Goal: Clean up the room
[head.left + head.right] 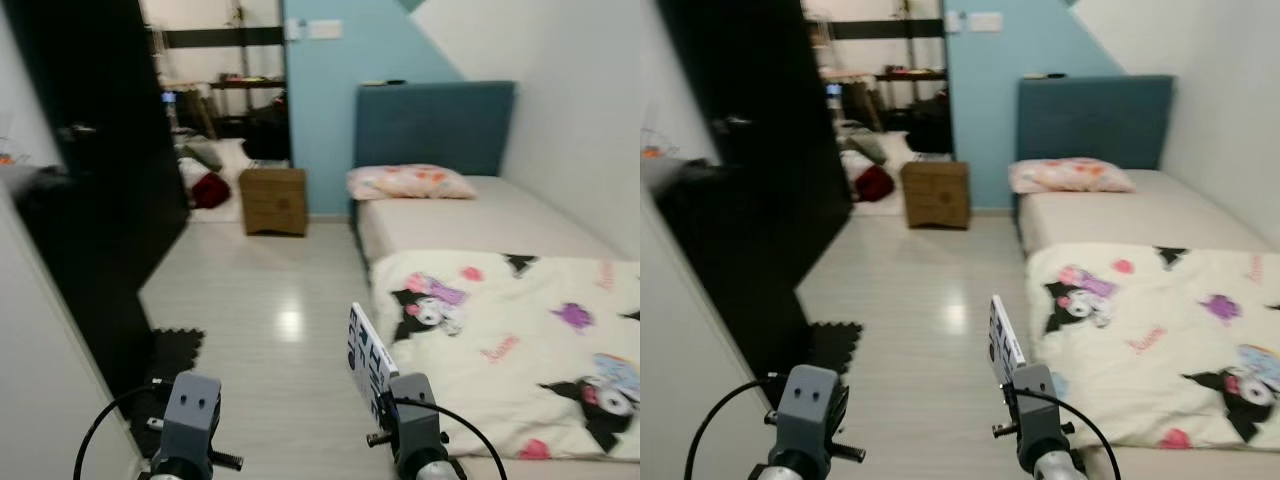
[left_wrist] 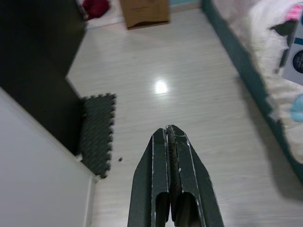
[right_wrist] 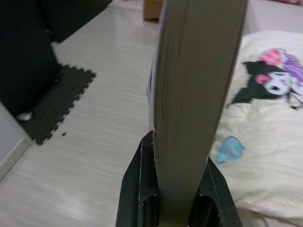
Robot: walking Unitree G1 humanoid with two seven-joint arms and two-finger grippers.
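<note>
Bedroom tidy-up looks midway at best: one item in hand, nowhere to put it reached yet.

R gripper (image 3: 177,189) is clamped on a book (image 3: 199,80), held upright at near centre, just left of the bed (image 1: 450,225) edge and over bare floor (image 1: 270,310). L gripper (image 2: 171,189) is empty w/ fingers pressed together, pointing down over the floor at near left.

The book: thick, white cover w/ dark blue lettering (image 1: 368,362), text too small to read. Wrist view shows the page block edge-on, greyish-tan, fingers pinching it at the bottom end. Looks rigid; a tall lever above the grip, so prob. could tip if swung fast.

Left to do, as far as visible:
- find a spot for the book; no shelf obvious nearby, maybe the far room thru the doorway
- blanket (image 1: 520,340) w/ cartoon print lies rumpled on the near half of the bed, hanging over the edge; small blue patch on it is part of the print
- dark foam mat (image 2: 97,132) lies by the black wardrobe (image 1: 100,180) at near left
- far room has clutter, incl. a red item (image 1: 210,188) on the floor by a wooden box (image 1: 274,200)

Pillow (image 1: 410,182) is at the headboard, fine as is.
</note>
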